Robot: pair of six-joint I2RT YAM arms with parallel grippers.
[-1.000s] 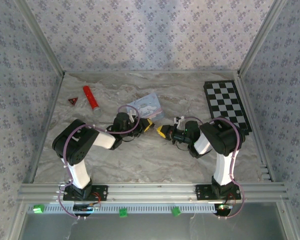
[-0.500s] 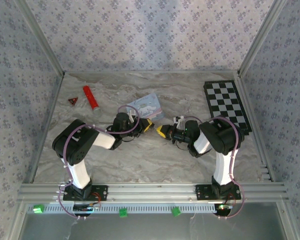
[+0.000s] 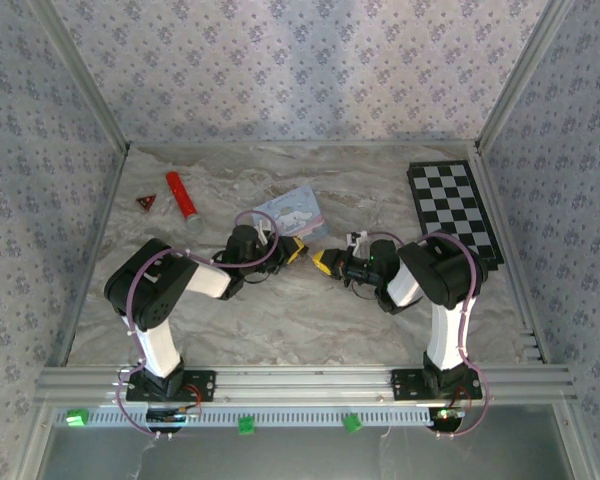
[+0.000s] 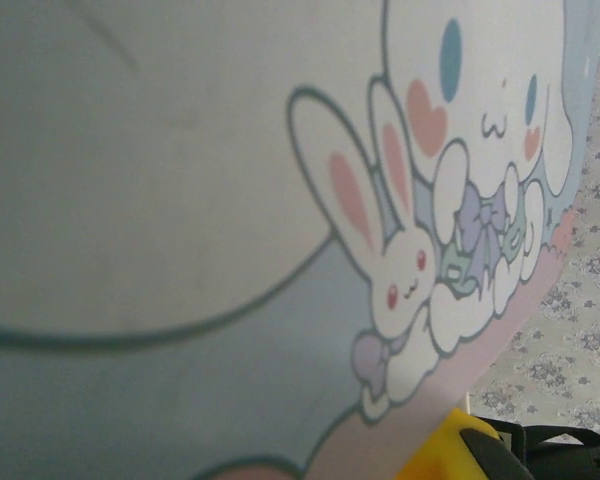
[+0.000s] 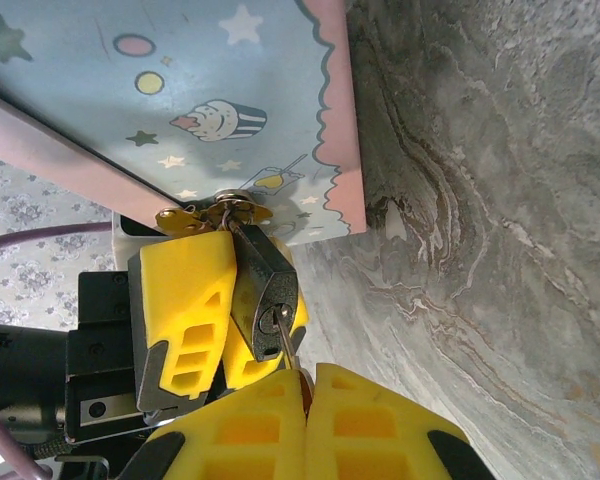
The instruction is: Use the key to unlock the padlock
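The small dark padlock (image 5: pixel 265 285) hangs clamped between the yellow fingers (image 5: pixel 180 300) of my left gripper (image 3: pixel 296 250), which is shut on it, keyhole facing my right gripper. The thin key (image 5: pixel 292 345) has its tip in the keyhole. Its other end is pinched between the closed yellow fingers of my right gripper (image 5: pixel 307 380). In the top view the two grippers meet tip to tip at mid-table, the right gripper (image 3: pixel 323 262) just right of the left. A brass latch on the pale blue tin sits at the shackle.
The pale blue cartoon-printed tin (image 3: pixel 292 212) lies just behind the grippers and looms close in the left wrist view (image 4: pixel 230 200). A red cylinder (image 3: pixel 181 195) and a small red triangle (image 3: pixel 145 202) lie at back left. A checkerboard (image 3: pixel 455 208) lies at right.
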